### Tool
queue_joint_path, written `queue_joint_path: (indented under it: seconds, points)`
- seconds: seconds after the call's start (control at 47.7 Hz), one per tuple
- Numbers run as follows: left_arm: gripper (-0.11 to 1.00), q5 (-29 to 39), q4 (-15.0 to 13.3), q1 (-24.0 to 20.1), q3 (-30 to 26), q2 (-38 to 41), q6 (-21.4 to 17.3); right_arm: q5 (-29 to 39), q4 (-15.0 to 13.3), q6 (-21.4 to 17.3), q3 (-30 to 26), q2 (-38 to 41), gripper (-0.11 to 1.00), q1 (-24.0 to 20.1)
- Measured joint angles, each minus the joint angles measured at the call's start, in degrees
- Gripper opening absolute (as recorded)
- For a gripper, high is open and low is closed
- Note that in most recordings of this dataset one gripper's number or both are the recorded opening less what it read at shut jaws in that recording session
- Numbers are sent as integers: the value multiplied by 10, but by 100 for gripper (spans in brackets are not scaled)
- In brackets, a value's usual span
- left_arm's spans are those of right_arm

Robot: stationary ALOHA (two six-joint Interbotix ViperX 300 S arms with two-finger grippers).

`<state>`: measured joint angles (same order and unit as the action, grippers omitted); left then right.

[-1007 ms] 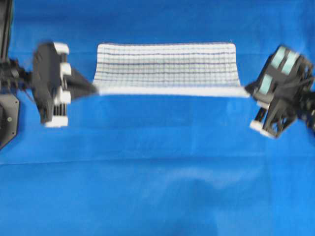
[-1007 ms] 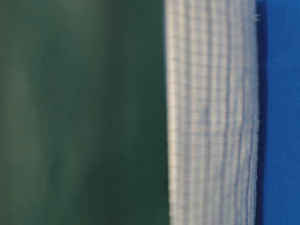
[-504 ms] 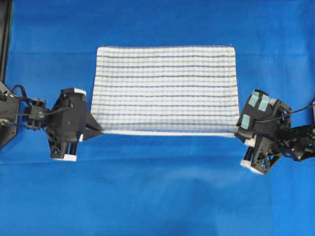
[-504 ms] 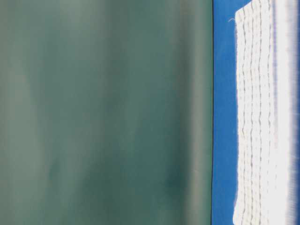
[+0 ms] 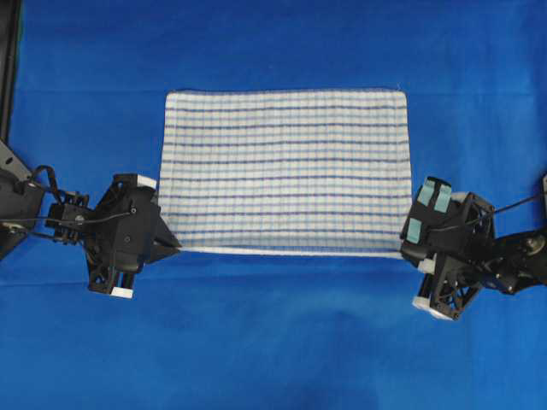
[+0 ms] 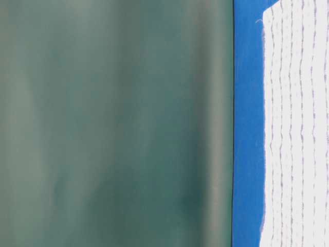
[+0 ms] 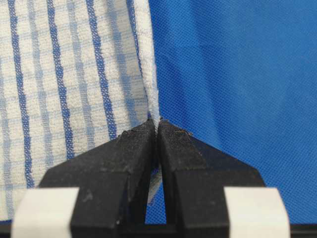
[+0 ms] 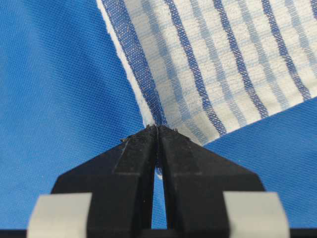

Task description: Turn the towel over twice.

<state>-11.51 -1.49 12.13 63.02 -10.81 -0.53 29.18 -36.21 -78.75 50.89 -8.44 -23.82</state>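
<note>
The towel (image 5: 284, 171) lies spread flat on the blue tablecloth (image 5: 273, 342), between the two grippers. The left gripper (image 5: 175, 248) pinches its near left corner; the right gripper (image 5: 405, 254) pinches its near right corner.

one towel (image 5: 286, 171), one tablecloth (image 5: 273, 342), two grippers

We are seeing the right gripper (image 8: 157, 130) pinching the towel (image 8: 223, 64) at its corner — blue tablecloth (image 8: 54, 99) lying beneath.
</note>
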Motion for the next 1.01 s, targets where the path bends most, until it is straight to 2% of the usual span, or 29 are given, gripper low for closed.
queue_joint_path:
  seconds: [0.189,0.273,0.357,0.42,0.462,0.525,0.567,0.776,1.007]
  points:
    - [3,1,0,0,0,0,-1,-2,1,0,0,1,6,0]
    - [5,1,0,0,0,0,0,-1,1,0,-1,1,28,0]
    - [24,2,0,1,0,-2,1,6,0,1,-4,1,52,2]
    - [43,4,1,0,-1,-4,1,20,-1,5,-10,1,65,3]
    - [57,11,0,1,-4,-8,0,33,-4,7,-15,0,66,3]
    - [75,25,0,1,-8,-18,-3,50,-13,9,-21,-4,60,4]
    - [82,36,1,1,-12,-26,-2,61,-19,9,-25,-9,58,4]
    - [73,94,0,-7,-40,-91,-8,88,-76,33,-32,-76,59,10]
    - [73,105,1,-61,-47,-182,-7,89,-143,91,-30,-181,59,46]
